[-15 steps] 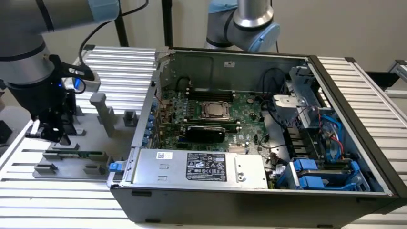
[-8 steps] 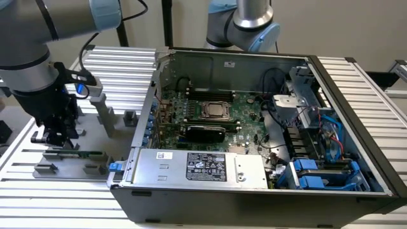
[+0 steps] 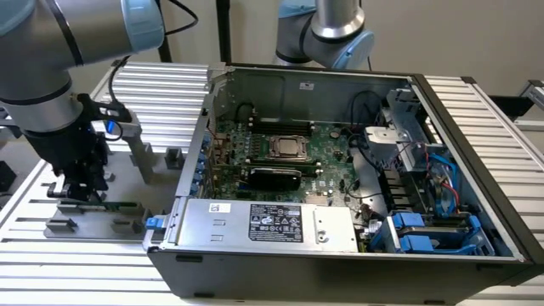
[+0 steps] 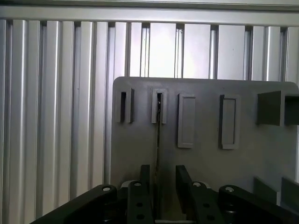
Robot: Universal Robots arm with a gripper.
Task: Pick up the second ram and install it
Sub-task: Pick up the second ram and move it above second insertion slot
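The second ram (image 3: pixel 116 205) stands on edge in a slot of the grey fixture plate (image 3: pixel 93 224) at the exterior view's left, a thin green strip. My gripper (image 3: pixel 81 194) is down over its end. In the wrist view the ram (image 4: pixel 158 135) appears edge-on as a thin dark line running from a fixture slot down between my two black fingers (image 4: pixel 145 179). My gripper (image 4: pixel 161 182) is open, with a gap on each side of the stick. The large green motherboard (image 3: pixel 289 150) lies inside the open computer case (image 3: pixel 340 255).
Grey fixture blocks (image 3: pixel 140 159) stand on the plate between my arm and the case wall. Several empty slots (image 4: pixel 187 120) line the fixture plate (image 4: pixel 210 158). A second robot arm (image 3: pixel 327 32) stands behind the case. Ribbed aluminium table (image 3: pixel 76 268) surrounds everything.
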